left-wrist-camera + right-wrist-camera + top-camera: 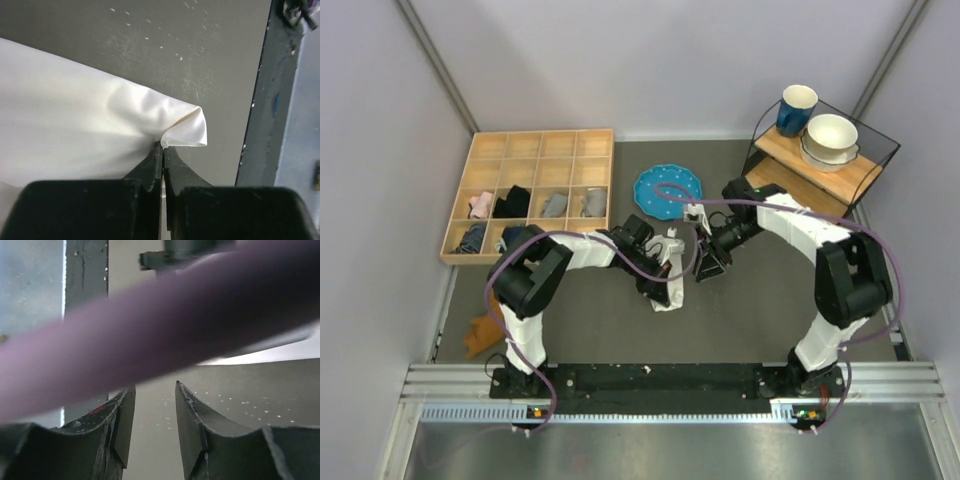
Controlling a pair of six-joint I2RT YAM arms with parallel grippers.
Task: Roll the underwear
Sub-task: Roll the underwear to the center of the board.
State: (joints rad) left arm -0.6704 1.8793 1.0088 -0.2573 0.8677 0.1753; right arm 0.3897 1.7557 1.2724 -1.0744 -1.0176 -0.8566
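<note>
Now: left hand (pixel 162 150) pinches the underwear (pixel 75 125), right hand (pixel 152 410) parted and bare

Seen from above, the underwear (pixel 670 296) lies as a narrow white heap near the middle of the grey desk (pixel 760 320), just nearer the arms than the blue plate (pixel 660 190) and not touching it. The left hand (pixel 658 272) is on it from the left side. Its wrist view shows the two black fingers (pixel 147 167) pressed together with no gap, nipping a small curled fold at the edge of the white cloth. The rest of the cloth spreads smooth and wide to the left of that fold, lying on the desk.

The right hand (pixel 708 268) hangs just to the right of the underwear, close to the left hand. In its own view the fingers (pixel 192 425) stand partly apart with only bare desk between them; it holds nothing. A purple cable (pixel 165 335), blurred and very near the lens, crosses that view from lower left to upper right.

At the far left of the desk sits a wooden tray (pixel 535 145) divided into compartments, several of its nearer cells holding small cloth bundles (pixel 512 202) in pink, black, grey and blue. At the far right a wire shelf (pixel 825 172) carries a blue-and-white mug (pixel 797 108) and stacked white bowls (pixel 832 138). An orange-brown cloth (pixel 480 335) lies beside the left arm's base.
</note>
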